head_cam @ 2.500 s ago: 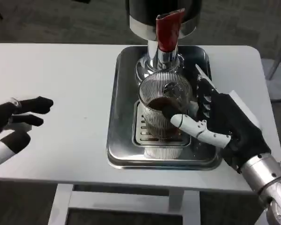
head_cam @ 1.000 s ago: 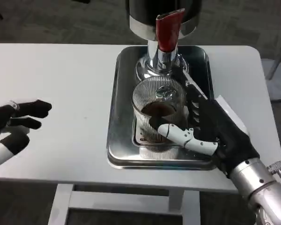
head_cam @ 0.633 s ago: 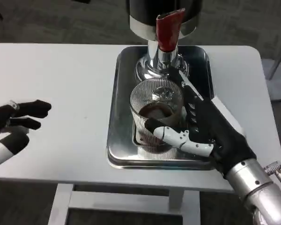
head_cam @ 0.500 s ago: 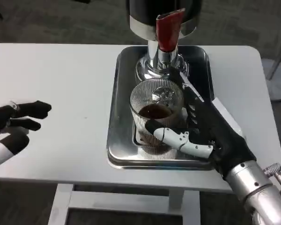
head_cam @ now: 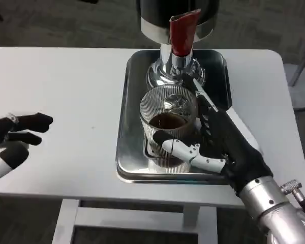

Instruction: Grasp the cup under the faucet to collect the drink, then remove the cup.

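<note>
head view: take the dispenser (head_cam: 177, 20) at the back of the table as your landmark. just in front of its base, at the steel tray (head_cam: 129, 101), is the ribbed glass cup (head_cam: 166, 122), over the drip grate (head_cam: 153, 150). you can see dark drink in the cup, so the collecting part looks done, or close to it. no stream from the faucet (head_cam: 182, 36) is visible, though a thin one would be hard to make out here. the red tap lever sits above and behind the cup, which looks a little forward of the spout rather than squarely under it, but the angle makes that hard to call.

your right hand (head_cam: 221, 145) is around the cup from the dispenser's front-right: the thumb crosses the near wall low down and the fingers (head_cam: 202, 104) run up the far right side. i cannot tell whether the cup is off the grate or resting on it.

your left hand (head_cam: 12, 134) waits well away from the dispenser, at the table's left edge, holding nothing, fingers loosely parted.

what is left, as i judge it, is the grip, if it is not made yet, then the removal: bring the cup clear of the tray and set it on the white table (head_cam: 66, 91). keep it level, since the drink could slop.
</note>
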Controlling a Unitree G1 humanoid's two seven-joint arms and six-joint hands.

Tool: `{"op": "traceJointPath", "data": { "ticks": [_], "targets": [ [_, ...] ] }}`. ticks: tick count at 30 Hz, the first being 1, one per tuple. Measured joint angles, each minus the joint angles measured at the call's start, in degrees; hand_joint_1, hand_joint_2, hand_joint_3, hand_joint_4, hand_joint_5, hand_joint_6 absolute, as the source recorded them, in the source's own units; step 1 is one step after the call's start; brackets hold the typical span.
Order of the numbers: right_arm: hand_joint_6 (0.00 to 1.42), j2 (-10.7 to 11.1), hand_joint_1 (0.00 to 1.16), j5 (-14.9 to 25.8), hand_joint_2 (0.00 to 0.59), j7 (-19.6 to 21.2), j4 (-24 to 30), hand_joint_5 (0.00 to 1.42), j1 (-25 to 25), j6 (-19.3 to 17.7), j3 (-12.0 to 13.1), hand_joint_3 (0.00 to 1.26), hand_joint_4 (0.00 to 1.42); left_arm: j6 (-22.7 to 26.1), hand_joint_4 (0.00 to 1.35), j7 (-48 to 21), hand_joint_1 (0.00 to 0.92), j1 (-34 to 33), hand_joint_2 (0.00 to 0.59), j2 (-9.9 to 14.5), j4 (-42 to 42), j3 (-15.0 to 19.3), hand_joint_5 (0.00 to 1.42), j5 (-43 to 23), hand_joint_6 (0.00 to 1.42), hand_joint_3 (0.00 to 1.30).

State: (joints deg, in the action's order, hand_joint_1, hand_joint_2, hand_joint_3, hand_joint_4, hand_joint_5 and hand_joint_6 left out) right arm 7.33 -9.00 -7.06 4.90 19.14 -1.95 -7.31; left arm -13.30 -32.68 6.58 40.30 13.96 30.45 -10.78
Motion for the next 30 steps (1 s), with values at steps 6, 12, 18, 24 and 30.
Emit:
{"op": "traceJointPath", "data": {
  "ticks": [6, 12, 18, 24, 30],
  "targets": [
    [0.27, -0.5, 0.73, -0.7, 0.212, 1.0, -0.2, 0.05, 0.0, 0.0, -0.6, 0.00, 0.00, 0.0, 0.27, 0.0, 0.000, 0.1, 0.068, 0.0, -0.6, 0.0, 0.33, 0.0, 0.35, 0.31],
    [0.31, -1.5, 0.73, -1.0, 0.212, 2.2, -0.8, 0.11, 0.1, 0.0, -1.8, 0.00, 0.05, 0.0, 0.27, -0.4, 0.000, 0.4, 0.069, 0.0, -1.2, 0.1, 0.33, 0.0, 0.35, 0.31],
    [0.34, -2.1, 0.73, -2.3, 0.212, 2.9, -0.8, 0.14, 0.2, -0.2, -2.7, 0.00, 0.09, 0.0, 0.27, -0.6, 0.000, 0.6, 0.069, 0.1, -1.4, 0.4, 0.33, 0.0, 0.35, 0.31],
    [0.36, -2.4, 0.74, -5.5, 0.216, 5.3, -0.7, 0.18, -0.3, -1.6, -3.4, 0.00, 0.12, 0.0, 0.28, -0.6, 0.000, 0.6, 0.067, 0.1, -1.5, 0.4, 0.33, 0.0, 0.35, 0.32],
    [0.38, -3.2, 0.73, -8.5, 0.234, 8.8, -0.5, 0.22, -1.3, -2.4, -4.0, 0.03, 0.18, 0.0, 0.28, -0.6, 0.000, 1.0, 0.067, 0.1, -1.5, 0.4, 0.33, 0.0, 0.35, 0.32]
  ]
}}
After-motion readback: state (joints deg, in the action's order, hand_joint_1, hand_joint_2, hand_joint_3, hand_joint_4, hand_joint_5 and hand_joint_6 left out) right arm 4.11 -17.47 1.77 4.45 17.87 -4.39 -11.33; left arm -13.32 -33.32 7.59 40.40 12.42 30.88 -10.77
